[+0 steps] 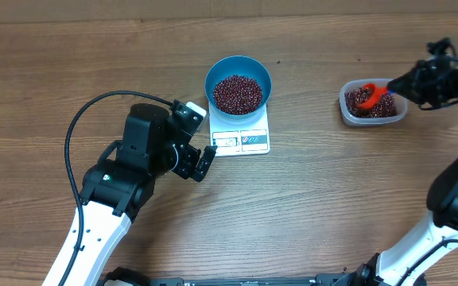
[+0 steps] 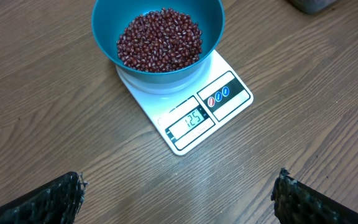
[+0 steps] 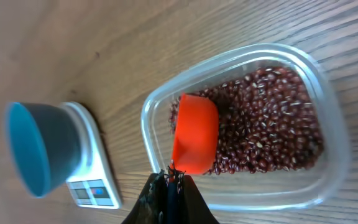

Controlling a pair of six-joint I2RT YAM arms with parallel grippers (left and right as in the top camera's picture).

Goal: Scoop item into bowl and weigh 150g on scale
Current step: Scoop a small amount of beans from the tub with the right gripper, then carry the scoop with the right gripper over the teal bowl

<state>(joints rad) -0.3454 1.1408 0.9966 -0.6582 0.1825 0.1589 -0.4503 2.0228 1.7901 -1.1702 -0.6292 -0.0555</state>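
The blue bowl stands on the white scale, with a heap of red-brown beans inside it. In the left wrist view the bowl and its beans sit at the top, and the scale has its display lit. My left gripper hangs open just left of the scale, with bare table between its fingers. At the far right, my right gripper is shut on the handle of an orange scoop. The scoop lies among the beans in a clear tub.
The clear tub stands about a bowl's width to the right of the scale. The left arm's black cable loops over the table at the left. In the right wrist view, the bowl and scale lie left of the tub.
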